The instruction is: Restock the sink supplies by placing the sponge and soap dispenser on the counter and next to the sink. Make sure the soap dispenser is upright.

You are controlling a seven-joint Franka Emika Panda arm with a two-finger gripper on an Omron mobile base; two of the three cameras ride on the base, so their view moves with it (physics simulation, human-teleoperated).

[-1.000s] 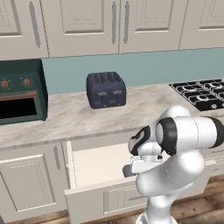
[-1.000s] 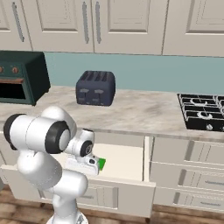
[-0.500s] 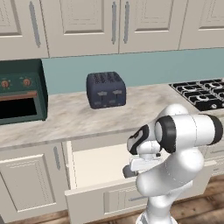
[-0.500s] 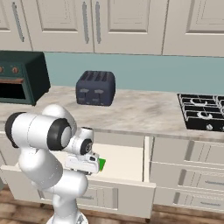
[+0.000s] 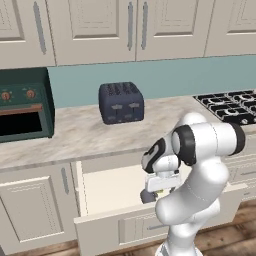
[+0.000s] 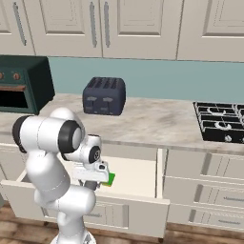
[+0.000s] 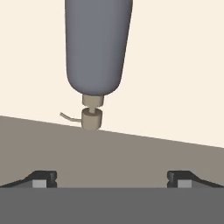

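Lying on its side in the open drawer [image 5: 100,192], the soap dispenser [image 7: 98,43] is seen ahead of the parted, empty claw [image 7: 111,177], judged rigid, smooth and slippery, best gripped across its rounded body, not the thin pump.

home kitchen: cream cabinets [image 5: 90,30], marbled counter [image 5: 80,137] w/ toaster [image 5: 121,102], gas stovetop [image 6: 221,126], teal oven [image 5: 22,107].
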